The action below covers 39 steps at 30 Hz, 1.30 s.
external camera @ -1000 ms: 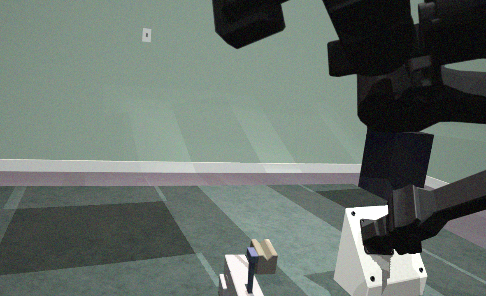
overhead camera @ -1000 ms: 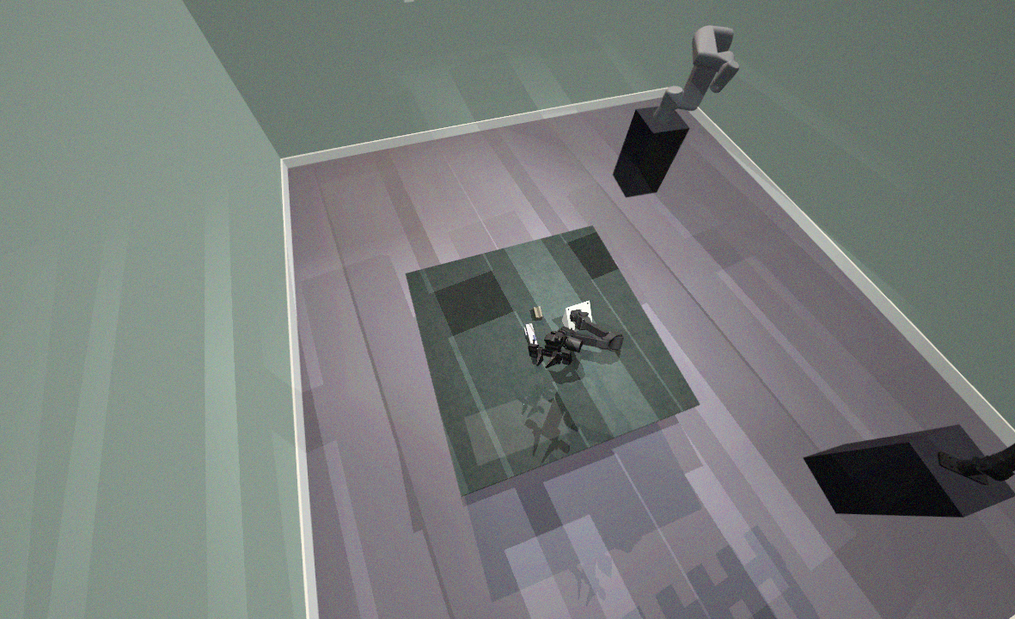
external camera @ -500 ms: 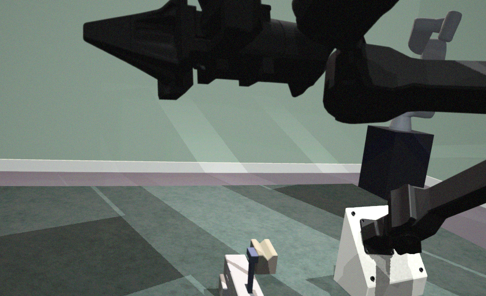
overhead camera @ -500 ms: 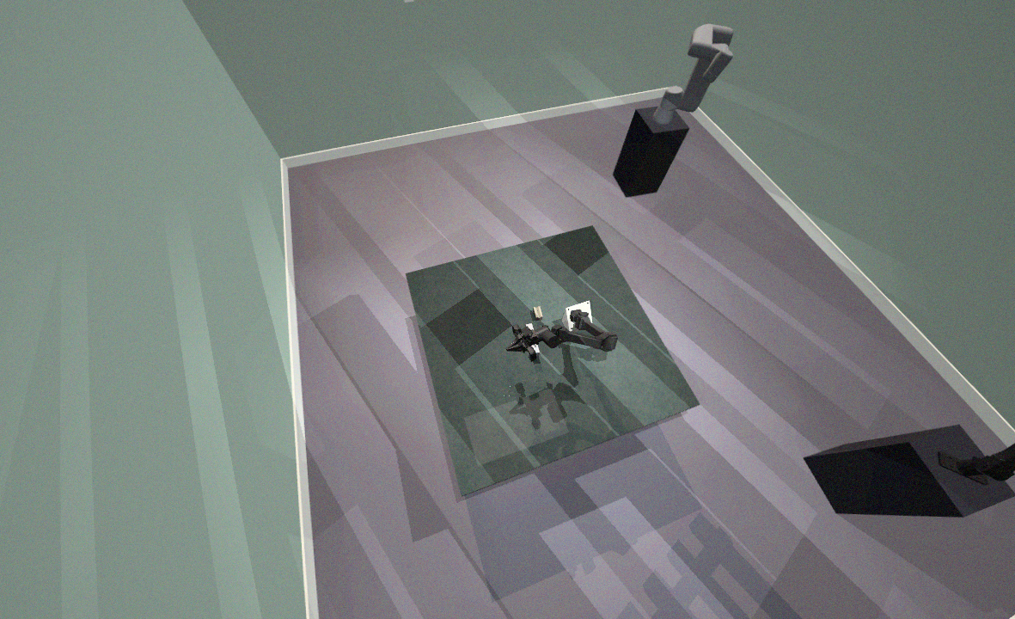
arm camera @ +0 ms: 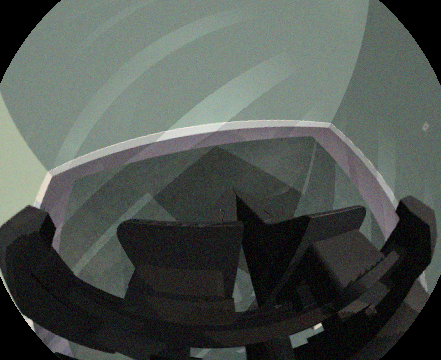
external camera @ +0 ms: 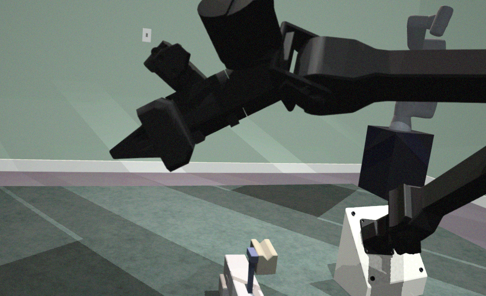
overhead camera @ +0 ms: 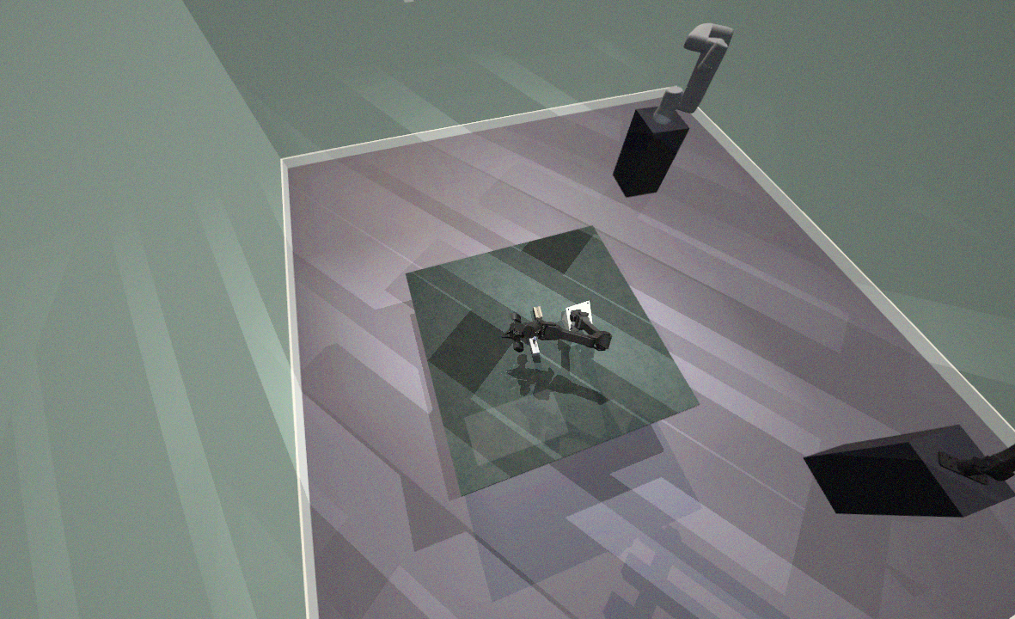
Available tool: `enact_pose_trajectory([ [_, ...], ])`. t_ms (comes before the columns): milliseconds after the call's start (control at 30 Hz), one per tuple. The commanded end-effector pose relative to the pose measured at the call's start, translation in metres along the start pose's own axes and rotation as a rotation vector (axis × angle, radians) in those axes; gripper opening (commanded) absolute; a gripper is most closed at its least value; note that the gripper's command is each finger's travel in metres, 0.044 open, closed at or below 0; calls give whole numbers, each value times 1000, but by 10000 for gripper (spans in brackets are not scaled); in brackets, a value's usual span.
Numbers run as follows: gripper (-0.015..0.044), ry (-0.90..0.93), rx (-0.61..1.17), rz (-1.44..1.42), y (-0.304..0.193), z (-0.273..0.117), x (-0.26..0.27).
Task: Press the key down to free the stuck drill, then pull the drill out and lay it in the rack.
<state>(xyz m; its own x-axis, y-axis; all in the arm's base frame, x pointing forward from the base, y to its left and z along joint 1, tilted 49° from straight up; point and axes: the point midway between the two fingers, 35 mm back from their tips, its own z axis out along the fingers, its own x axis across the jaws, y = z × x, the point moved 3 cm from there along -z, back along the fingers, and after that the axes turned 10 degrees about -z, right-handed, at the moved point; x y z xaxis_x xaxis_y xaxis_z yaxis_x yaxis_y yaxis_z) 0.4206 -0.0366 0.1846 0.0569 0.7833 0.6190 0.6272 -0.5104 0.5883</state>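
The drill is most likely the thin dark-blue post with the lighter blue top point(external camera: 252, 253). It stands upright in the white block point(overhead camera: 535, 348) point(external camera: 237, 265), lower than the claw point(overhead camera: 506, 334) point(external camera: 112, 154) point(arm camera: 232, 195) and back toward the arm's base. The claw does not touch it. A small pale piece point(external camera: 222, 285) sits at the side of the white block, also below the claw. That may be the key, but too little of it shows to be sure. The tan rack point(overhead camera: 537, 311) point(external camera: 266, 265), with 1 V-shaped notch on top, is lower than the claw too, near the drill. The arm's white base point(overhead camera: 587, 307) point(external camera: 342, 253) is farther back from the claw.

The claw's 2 fingers are together with nothing between them, and they point out and down at a slant.

The step now looks like getting ready to push the key. Shut fingers make a good poker. Tip the claw more downward, bring it back over the key, then push slowly and straight down. Keep its wide sides off the blue post, or it may bend or jam. Pull the drill only once the key is down.
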Motion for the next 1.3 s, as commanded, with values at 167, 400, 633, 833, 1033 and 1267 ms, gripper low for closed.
enact_pose_trajectory([
  [167, 0, 26, 632, -124, -102, -14, -33],
  [400, 0, 184, 912, -116, -139, -45, -26],
  [633, 0, 262, 997, -97, -148, -58, -19],
  [833, 0, 262, 997, -97, -148, -58, -19],
  [1033, 0, 240, 987, -99, -148, -56, -22],
  [1267, 0, 261, 997, -97, -157, -53, -17],
])
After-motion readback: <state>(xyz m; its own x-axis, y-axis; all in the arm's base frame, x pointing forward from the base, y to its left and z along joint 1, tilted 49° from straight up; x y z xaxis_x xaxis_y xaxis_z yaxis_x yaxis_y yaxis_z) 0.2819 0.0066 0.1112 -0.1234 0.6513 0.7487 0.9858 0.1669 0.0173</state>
